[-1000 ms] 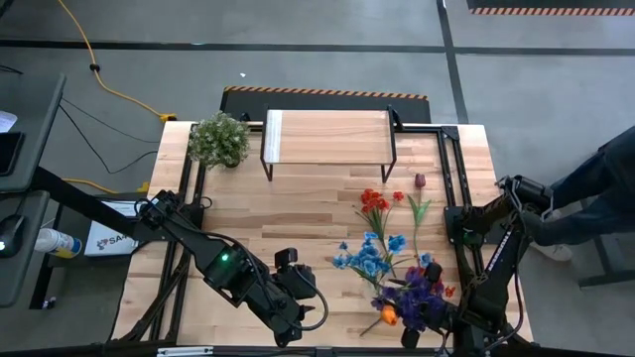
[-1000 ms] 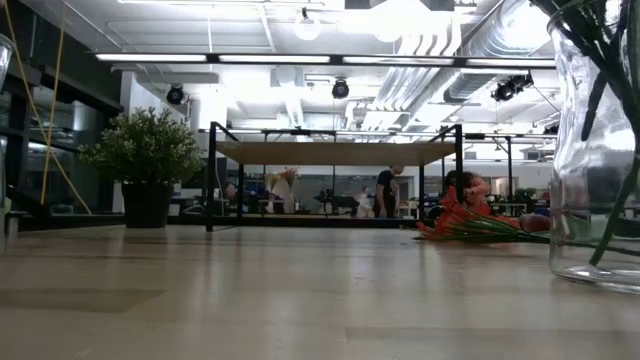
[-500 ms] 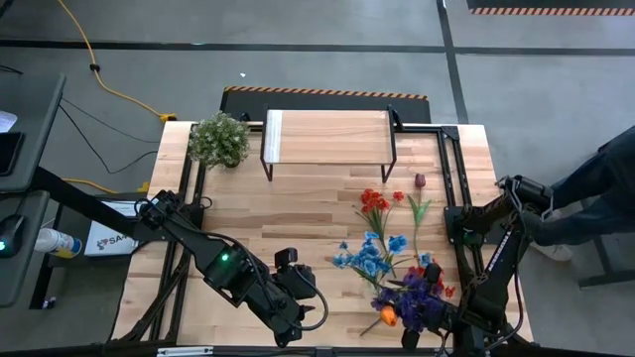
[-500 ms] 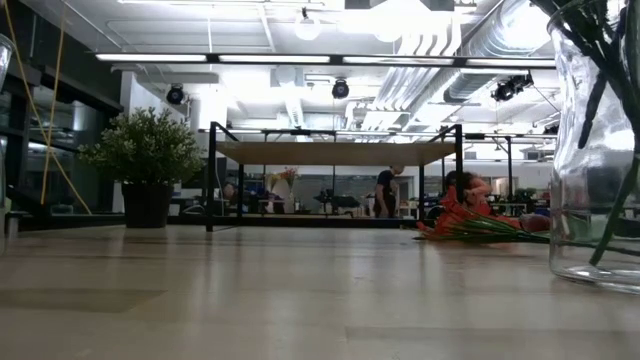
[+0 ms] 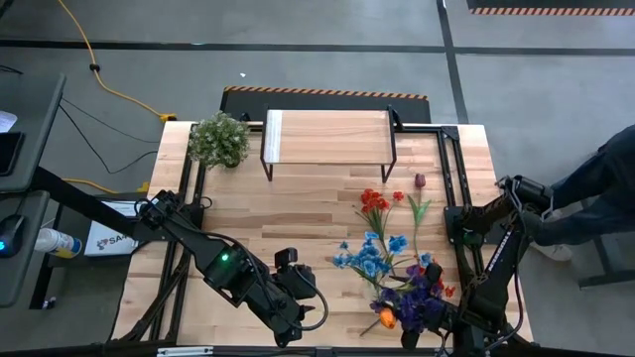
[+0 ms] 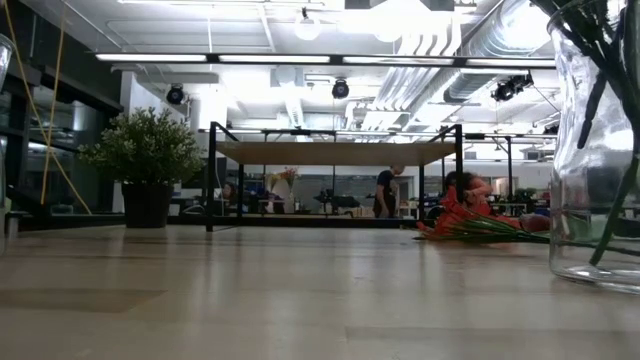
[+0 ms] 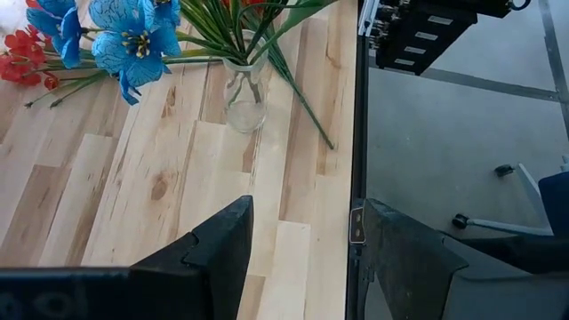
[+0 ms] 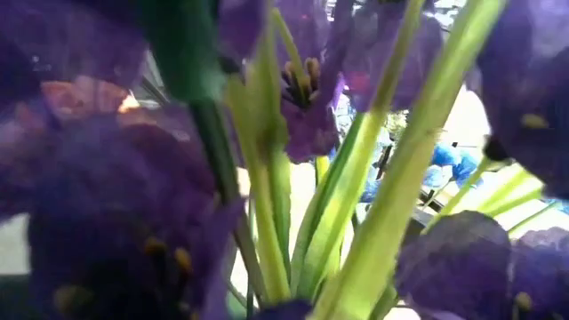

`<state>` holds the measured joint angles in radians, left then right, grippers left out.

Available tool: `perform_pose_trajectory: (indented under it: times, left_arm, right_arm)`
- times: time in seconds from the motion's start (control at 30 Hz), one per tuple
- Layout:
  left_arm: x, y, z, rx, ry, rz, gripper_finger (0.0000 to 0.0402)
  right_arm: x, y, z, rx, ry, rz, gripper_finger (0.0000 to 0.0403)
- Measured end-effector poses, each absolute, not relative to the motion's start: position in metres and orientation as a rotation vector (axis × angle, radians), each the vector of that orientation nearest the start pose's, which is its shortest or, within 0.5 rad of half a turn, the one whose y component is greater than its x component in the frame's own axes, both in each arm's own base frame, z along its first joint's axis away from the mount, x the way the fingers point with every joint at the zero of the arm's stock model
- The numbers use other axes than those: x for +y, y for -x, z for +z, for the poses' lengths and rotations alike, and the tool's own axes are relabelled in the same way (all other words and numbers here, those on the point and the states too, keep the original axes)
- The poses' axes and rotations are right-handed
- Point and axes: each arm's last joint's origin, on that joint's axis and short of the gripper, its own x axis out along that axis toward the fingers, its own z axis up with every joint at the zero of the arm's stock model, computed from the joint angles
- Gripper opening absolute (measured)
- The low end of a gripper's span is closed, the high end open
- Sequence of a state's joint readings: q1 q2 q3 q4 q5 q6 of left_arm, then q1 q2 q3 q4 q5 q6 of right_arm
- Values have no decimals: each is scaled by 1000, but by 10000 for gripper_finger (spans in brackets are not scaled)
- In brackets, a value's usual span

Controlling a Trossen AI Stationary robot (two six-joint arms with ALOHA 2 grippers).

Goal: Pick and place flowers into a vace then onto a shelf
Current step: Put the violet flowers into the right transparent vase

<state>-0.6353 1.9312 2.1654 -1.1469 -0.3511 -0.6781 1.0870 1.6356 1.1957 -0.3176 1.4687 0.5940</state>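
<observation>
Left gripper [image 5: 308,309] hovers high over bench [image 5: 298,213], fingers apart, empty. Loose flowers [image 5: 374,206] lie mid-right; purple bunch stands in vase [image 7: 244,89] near bench edge. Right gripper [image 5: 411,338] is buried in those blooms; its grip we cannot tell. We judge: seat stems fully, withdraw straight up, avoid snagging or tipping glass. Shelf [image 5: 327,137] sits bare at far edge, beside potted plant [image 5: 218,139]. Pale wood planks, grey concrete floor, yellow cable [image 5: 104,84], person's leg [image 5: 605,188] at right.

Only partial lettering visible: "SA…" in dark print on white box [image 5: 107,238] beside table's left edge, rest hidden by left arm. No other readable text, labels, numbers.
</observation>
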Motion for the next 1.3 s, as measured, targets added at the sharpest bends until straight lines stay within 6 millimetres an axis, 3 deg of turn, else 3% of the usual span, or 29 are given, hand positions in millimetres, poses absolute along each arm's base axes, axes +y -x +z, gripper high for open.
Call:
perform_pose_trajectory:
  times: [0.37,1.3]
  left_arm:
    - [-227,-324,391,843,204,19,246]
    - [-227,-324,391,843,204,19,246]
  right_arm:
    - [285,-182,266,133,61,-354,293]
    - [283,-180,259,254,-76,-257,294]
